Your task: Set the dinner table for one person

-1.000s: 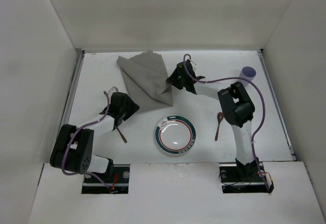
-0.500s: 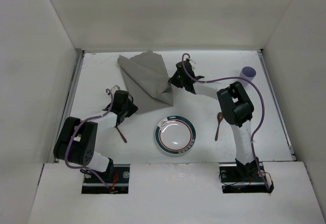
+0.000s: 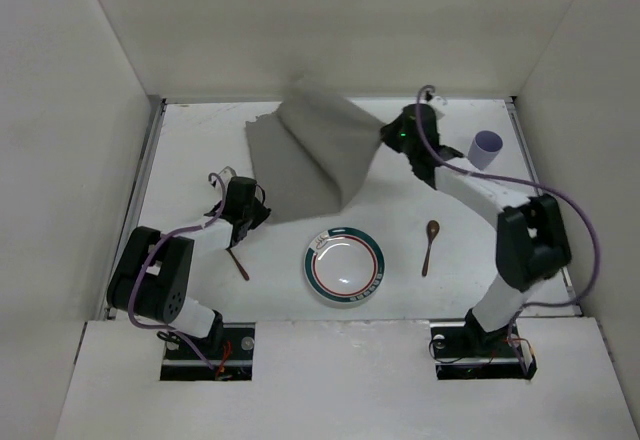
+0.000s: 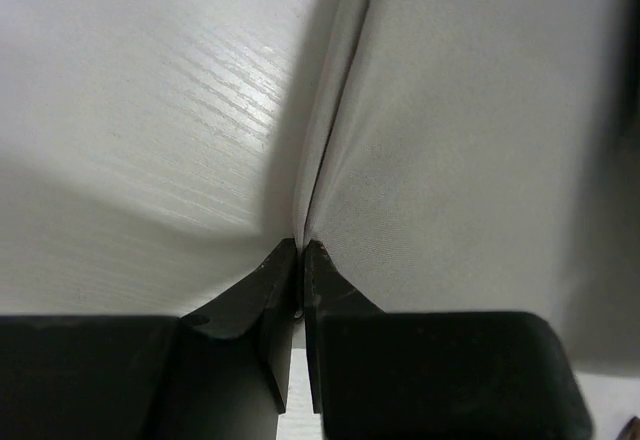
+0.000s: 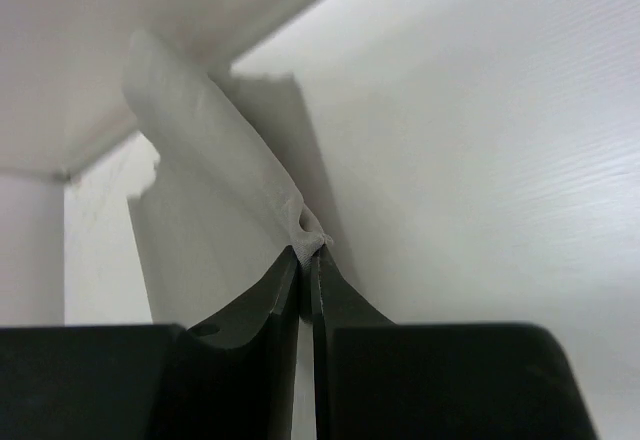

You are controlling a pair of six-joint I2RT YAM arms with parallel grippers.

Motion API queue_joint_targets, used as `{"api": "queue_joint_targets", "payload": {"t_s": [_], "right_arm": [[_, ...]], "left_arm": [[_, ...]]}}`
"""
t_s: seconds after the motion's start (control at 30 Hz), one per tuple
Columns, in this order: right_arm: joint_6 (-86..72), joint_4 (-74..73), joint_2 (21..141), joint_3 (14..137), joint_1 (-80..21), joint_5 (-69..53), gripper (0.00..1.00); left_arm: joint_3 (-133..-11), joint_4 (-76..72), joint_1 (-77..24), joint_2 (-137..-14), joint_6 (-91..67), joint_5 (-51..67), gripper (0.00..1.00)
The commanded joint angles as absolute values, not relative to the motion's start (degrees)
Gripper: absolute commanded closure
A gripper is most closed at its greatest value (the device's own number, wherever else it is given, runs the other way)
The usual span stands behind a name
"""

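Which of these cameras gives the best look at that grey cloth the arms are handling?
The top view: it shows the whole cloth, one corner lifted by the right gripper. The left wrist view shows only a stretch of cloth edge pinched in the left gripper; the right wrist view shows just the bunched corner it holds.

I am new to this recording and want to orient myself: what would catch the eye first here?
The grey cloth at the far middle of the table stands out: it hangs raised and stretched between the right gripper and the left gripper, both shut on its edges. Nearer lies a plate with a striped rim, a spoon to its right.
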State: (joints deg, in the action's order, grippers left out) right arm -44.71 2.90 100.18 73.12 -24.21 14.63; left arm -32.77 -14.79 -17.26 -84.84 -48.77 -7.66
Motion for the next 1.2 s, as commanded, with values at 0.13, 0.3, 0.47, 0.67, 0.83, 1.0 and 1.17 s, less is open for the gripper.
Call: {"api": "queue_joint_targets", "payload": {"t_s": [0.13,0.3,0.47,0.67,0.83,1.0,1.17], "right_arm": [[-46.9,7.0,85.9,50.9,-14.1,21.1,0.91],[-48.3,6.4,85.4,43.3,-12.3,22.0,0.91],[-47.6,4.3,85.1,40.3,-13.0,21.4,0.89],[-47.4,4.1,83.1,37.5,-15.2,20.2,0.85],[-46.4,3.5,81.5,36.6,-15.2,19.1,0.83],[-46.1,2.2,78.2,34.3,-16.4,17.6,0.71],[-45.5,-0.4,73.0,32.2,-18.3,17.3,0.57]], "left_arm": [[-34.5,-14.5,-16.8,-85.0,-49.1,-9.8,0.96],[-33.6,-14.2,-16.1,-82.9,-49.1,-11.0,0.96],[-33.0,-12.6,-16.0,-79.7,-49.2,-12.7,0.96],[-32.3,-9.8,-14.6,-75.6,-48.3,-14.3,0.96],[-31.5,-7.1,-14.0,-72.3,-48.1,-14.8,0.97],[-29.6,-4.2,-12.9,-68.6,-47.7,-15.4,0.9],[-28.9,-1.7,-11.7,-62.9,-46.6,-16.5,0.7]]}}
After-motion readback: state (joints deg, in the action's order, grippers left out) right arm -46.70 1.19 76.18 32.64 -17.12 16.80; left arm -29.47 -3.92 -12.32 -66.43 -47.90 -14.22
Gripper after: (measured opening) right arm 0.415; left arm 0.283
